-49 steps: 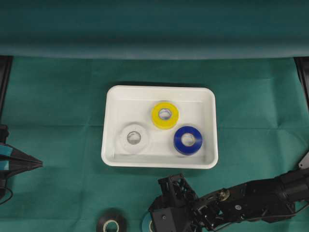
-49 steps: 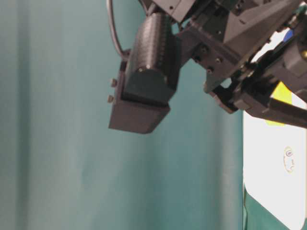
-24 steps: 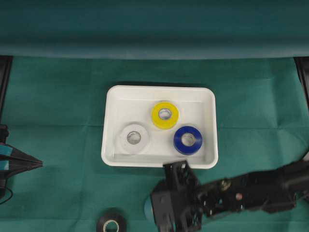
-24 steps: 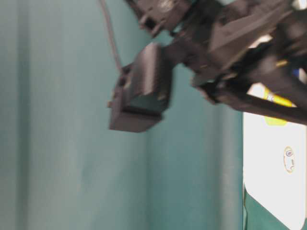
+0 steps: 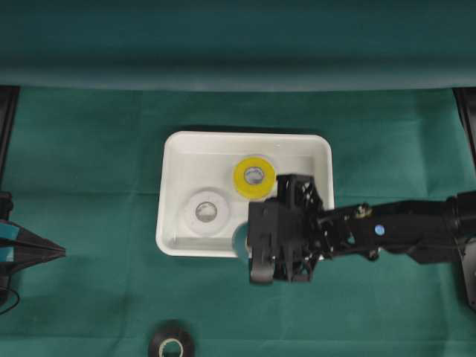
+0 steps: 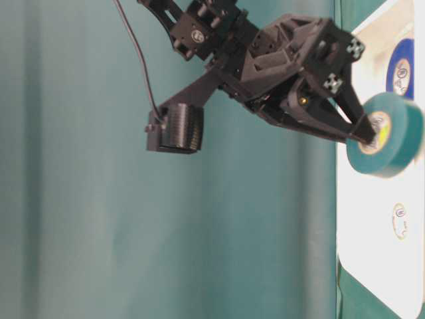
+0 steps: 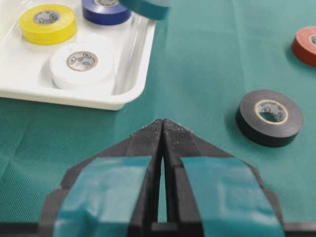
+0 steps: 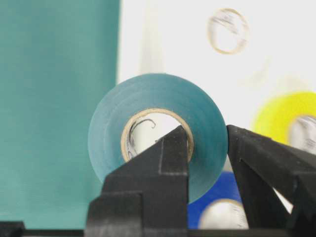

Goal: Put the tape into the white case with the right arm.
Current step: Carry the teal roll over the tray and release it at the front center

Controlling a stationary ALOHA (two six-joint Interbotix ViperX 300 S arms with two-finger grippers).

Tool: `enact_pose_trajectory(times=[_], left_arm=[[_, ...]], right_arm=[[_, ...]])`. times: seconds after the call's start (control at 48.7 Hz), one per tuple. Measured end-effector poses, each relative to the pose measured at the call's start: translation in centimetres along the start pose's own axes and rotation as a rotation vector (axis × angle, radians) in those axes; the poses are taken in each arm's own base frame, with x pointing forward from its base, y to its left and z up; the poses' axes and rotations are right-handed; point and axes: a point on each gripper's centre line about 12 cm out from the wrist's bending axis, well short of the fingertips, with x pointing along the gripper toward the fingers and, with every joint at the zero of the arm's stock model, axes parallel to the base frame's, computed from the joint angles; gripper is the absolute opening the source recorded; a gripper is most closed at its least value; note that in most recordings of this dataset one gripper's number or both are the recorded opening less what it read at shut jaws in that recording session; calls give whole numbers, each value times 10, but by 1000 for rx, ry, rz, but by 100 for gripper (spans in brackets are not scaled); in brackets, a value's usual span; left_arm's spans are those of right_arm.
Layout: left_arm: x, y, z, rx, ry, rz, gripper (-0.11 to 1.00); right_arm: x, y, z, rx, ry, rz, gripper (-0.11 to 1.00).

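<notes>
My right gripper (image 8: pixel 207 136) is shut on a teal tape roll (image 8: pixel 158 94), one finger through its core and the other on its outer wall. In the overhead view the right gripper (image 5: pixel 249 242) hangs over the front rim of the white case (image 5: pixel 172 141), and the teal tape roll (image 5: pixel 241 239) peeks out at its left side. From table level the teal tape roll (image 6: pixel 392 136) is clear of the surface, above the case. My left gripper (image 7: pixel 162 123) is shut and empty at the table's left edge, far from the case.
In the case lie a yellow roll (image 5: pixel 254 177), a white roll (image 5: pixel 206 213) and a blue roll (image 7: pixel 106 10), which the right arm hides from overhead. A black roll (image 5: pixel 171 343) lies near the front edge. A red roll (image 7: pixel 306 44) lies on the cloth.
The right arm has risen from the front of the table and moved back to the case's front rim, carrying the teal roll. The left arm has not moved.
</notes>
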Motion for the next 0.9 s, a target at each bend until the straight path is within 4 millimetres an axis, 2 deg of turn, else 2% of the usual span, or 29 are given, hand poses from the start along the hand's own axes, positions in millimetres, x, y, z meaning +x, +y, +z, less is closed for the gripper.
enact_pose_trajectory(times=[0.349, 0.575, 0.903], left_arm=[[0, 0, 0, -2, 0, 0, 0], [0, 0, 0, 2, 0, 0, 0], [0, 0, 0, 0, 0, 0, 0]], right_arm=[[5, -31, 0, -22, -49, -19, 0], [9, -38, -5, -18, -70, -1, 0], [13, -36, -8, -16, -64, 7, 0]])
